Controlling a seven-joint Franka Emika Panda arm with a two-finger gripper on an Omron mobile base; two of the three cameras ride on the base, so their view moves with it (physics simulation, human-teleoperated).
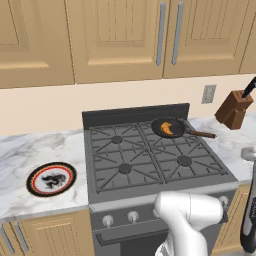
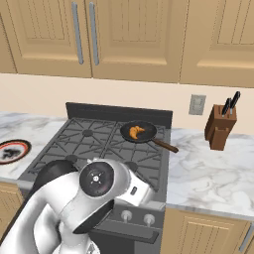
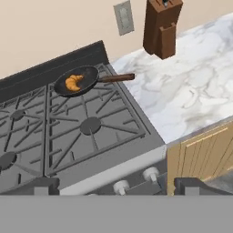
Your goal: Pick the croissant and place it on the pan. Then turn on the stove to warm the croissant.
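The golden croissant (image 1: 169,128) (image 2: 136,132) (image 3: 73,82) lies inside the small black pan (image 1: 176,121) (image 2: 149,126) (image 3: 88,74). The pan sits on the back right burner of the dark grey stove (image 1: 150,165) (image 2: 74,141) (image 3: 109,150), its brown handle pointing right towards the counter. My gripper (image 3: 120,185) is open and holds nothing, with its two dark fingertips (image 3: 45,184) spread wide. It hovers in front of the stove's front edge, above the silver knobs (image 3: 150,173) (image 1: 132,216) (image 2: 127,215), well short of the pan.
A red-rimmed plate (image 1: 51,179) (image 2: 12,150) lies on the marble counter left of the stove. A brown knife block (image 1: 234,110) (image 2: 220,126) (image 3: 162,29) stands at the back right by a wall outlet (image 3: 124,17). Wooden cabinets hang above.
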